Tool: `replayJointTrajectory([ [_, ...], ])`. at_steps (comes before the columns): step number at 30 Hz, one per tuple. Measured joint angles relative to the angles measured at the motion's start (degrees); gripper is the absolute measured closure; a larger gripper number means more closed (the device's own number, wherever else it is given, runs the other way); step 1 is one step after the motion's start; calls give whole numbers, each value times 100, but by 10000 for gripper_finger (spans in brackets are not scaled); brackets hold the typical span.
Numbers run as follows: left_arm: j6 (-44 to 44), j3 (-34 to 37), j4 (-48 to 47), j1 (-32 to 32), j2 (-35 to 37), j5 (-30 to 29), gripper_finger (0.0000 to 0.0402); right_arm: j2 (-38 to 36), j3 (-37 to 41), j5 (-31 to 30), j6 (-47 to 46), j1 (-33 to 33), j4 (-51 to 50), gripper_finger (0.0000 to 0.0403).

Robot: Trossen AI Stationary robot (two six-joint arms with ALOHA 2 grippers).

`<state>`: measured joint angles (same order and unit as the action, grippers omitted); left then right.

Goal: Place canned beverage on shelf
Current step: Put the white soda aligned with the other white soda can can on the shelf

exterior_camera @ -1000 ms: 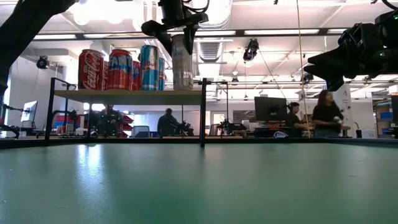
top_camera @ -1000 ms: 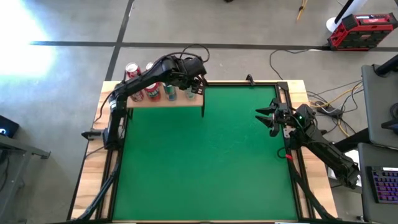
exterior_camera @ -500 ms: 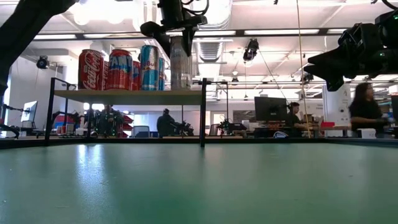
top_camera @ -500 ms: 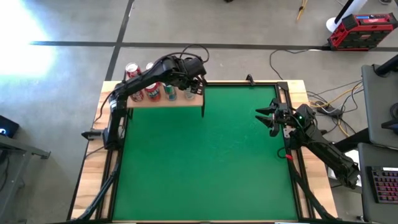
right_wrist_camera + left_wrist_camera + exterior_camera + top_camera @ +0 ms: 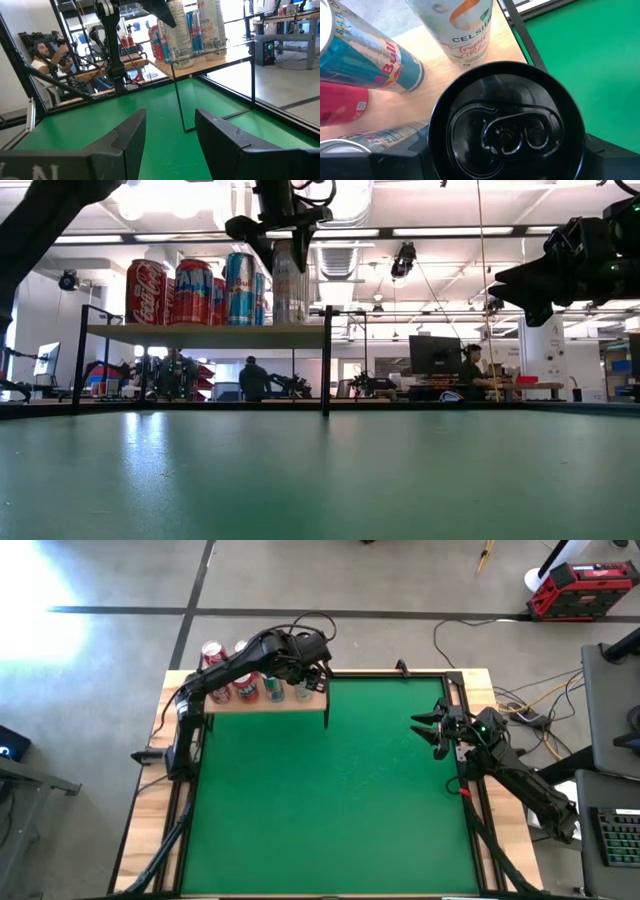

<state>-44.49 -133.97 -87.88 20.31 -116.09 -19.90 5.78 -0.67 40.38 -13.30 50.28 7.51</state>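
The shelf [image 5: 200,333], a light-wood board on thin black legs, stands at the green mat's far left corner [image 5: 265,700]. On it stand a Coca-Cola can [image 5: 147,292], a red-and-blue can [image 5: 193,292], a Red Bull can [image 5: 375,60] and a white Celsius can [image 5: 467,30]. My left gripper [image 5: 283,228] is over the shelf's right end, shut on a grey can with a black top [image 5: 290,285]. My right gripper [image 5: 425,728] hangs level over the mat's right side, its fingers [image 5: 127,137] apart with nothing between them. My left gripper holds the grey can by its upper end, just under the black lid [image 5: 505,135], pinched between the two fingers on opposite sides. The fingers [image 5: 255,227] come steeply from above. The can stands upright; in the low view its base [image 5: 290,321] is level with the board's top.
The other cans crowd the board to the left of and behind the held can. A black shelf leg [image 5: 326,365] stands at the board's right end. The green mat [image 5: 330,800] lies in front. People and desks show in the room beyond the table.
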Motion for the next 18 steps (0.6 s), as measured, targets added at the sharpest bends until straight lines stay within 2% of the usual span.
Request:
replayJointTrajectory([
  [6,0,0,4,1,0,-2,142,0,2,0,0,0,0,241],
  [18,2,0,58,1,7,-13,75,0,1,0,0,1,0,241],
])
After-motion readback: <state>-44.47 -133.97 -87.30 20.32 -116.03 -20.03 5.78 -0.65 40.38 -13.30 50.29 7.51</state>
